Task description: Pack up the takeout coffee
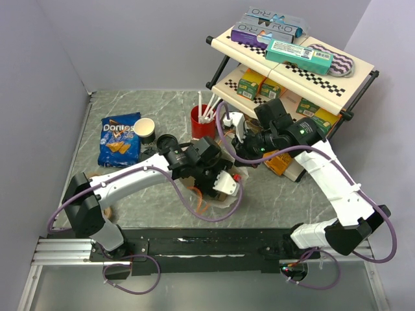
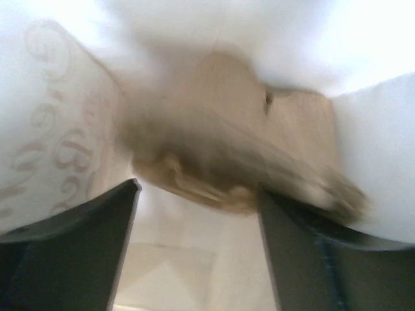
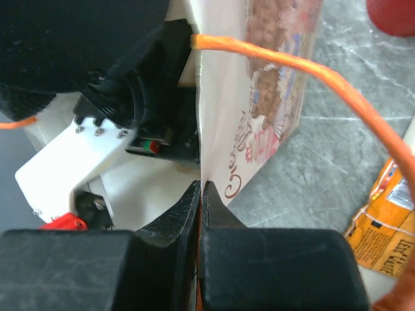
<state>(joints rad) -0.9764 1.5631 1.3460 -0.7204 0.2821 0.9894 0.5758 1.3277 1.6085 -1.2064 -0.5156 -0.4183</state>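
Observation:
The takeout coffee cup [image 1: 144, 129], cream inside with a dark sleeve, stands open at the back left beside the Doritos bag. Its round black lid [image 1: 166, 142] lies on the table just to its right, apart from it. My left gripper [image 1: 217, 178] is open and reaches down inside a white paper bag [image 2: 58, 129]; in the left wrist view the gripper [image 2: 198, 188] holds nothing and the picture is blurred. My right gripper [image 3: 202, 184] is shut on the top edge of the bag's printed wall [image 3: 272, 84], by its orange handle [image 3: 292, 61]. In the top view the right gripper [image 1: 231, 137] is above the bag.
A blue Doritos bag [image 1: 119, 139] lies at the back left. A red cup with white straws [image 1: 203, 120] stands behind the bag. A two-tier shelf [image 1: 292, 65] with boxes stands at the back right, and an orange snack packet [image 1: 280, 162] lies at its foot.

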